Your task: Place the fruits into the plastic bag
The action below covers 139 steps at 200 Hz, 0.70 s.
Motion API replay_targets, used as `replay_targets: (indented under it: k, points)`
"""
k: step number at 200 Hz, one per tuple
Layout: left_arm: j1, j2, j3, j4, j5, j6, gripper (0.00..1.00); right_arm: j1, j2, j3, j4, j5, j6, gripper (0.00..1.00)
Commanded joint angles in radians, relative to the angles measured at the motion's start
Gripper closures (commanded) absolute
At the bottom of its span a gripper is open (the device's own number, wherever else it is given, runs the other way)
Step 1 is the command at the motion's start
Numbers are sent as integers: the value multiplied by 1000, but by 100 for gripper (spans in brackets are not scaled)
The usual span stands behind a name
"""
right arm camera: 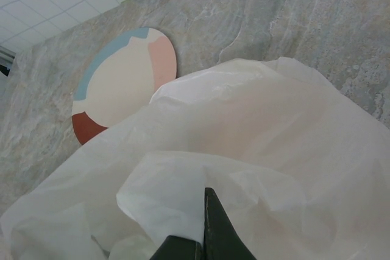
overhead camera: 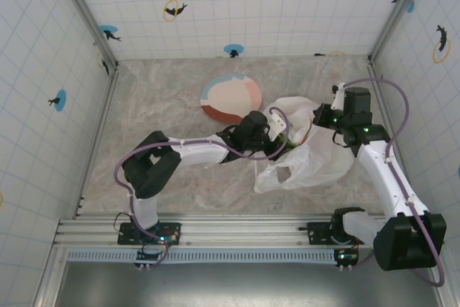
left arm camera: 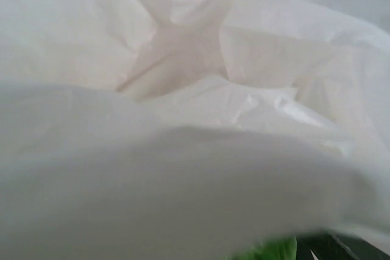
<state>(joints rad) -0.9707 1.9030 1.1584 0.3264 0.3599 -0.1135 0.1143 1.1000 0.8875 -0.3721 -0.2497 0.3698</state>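
Two grippers at plastic bag [overhead camera: 323, 163], right of plate [overhead camera: 230, 97]. My right gripper [right arm camera: 206, 202] pinched tight on bag film. My left gripper [overhead camera: 285, 136] inside bag mouth, spread unclear. Green fruit [left arm camera: 268, 251] beside it.

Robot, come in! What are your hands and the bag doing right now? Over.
Right hand shut on the plastic bag. Left hand inside the bag's mouth, grip hidden. Green thing at its fingers. Nothing seen blocking. Over.

The left arm [overhead camera: 190, 150] and right arm [overhead camera: 384, 177] are wearing white links, chunky black joints. Purple cables [overhead camera: 116, 172] are looping along both.
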Motion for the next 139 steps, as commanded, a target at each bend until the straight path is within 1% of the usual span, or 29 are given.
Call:
replay_targets:
  k: [1, 26, 36, 39, 45, 57, 90, 139]
  points:
    - [-3, 19, 28, 83, -103, -50, 45, 5, -30, -12, 10, -3, -10, 100]
    - [-2, 14, 12, 139, -219, -127, 44, 2, -34, -13, 5, 7, -17, 100]
    - [-2, 19, 8, 140, -268, -147, 43, 2, -32, -13, 8, 5, -18, 100]
    - [-2, 21, 7, 140, -282, -182, 43, 2, -30, -14, 9, 4, -17, 100]
    - [-2, 27, 5, 138, -308, -205, 43, 2, -29, -15, 10, 3, -17, 100]
    - [-2, 39, 4, 130, -341, -232, 42, 2, -26, -19, 16, -1, -16, 100]
    - [-2, 94, 37, 112, -309, -250, 39, 5, -15, -25, 33, -11, -5, 100]
    - [-2, 150, 102, 140, -247, -285, 39, 8, -6, -35, 45, -14, -2, 100]
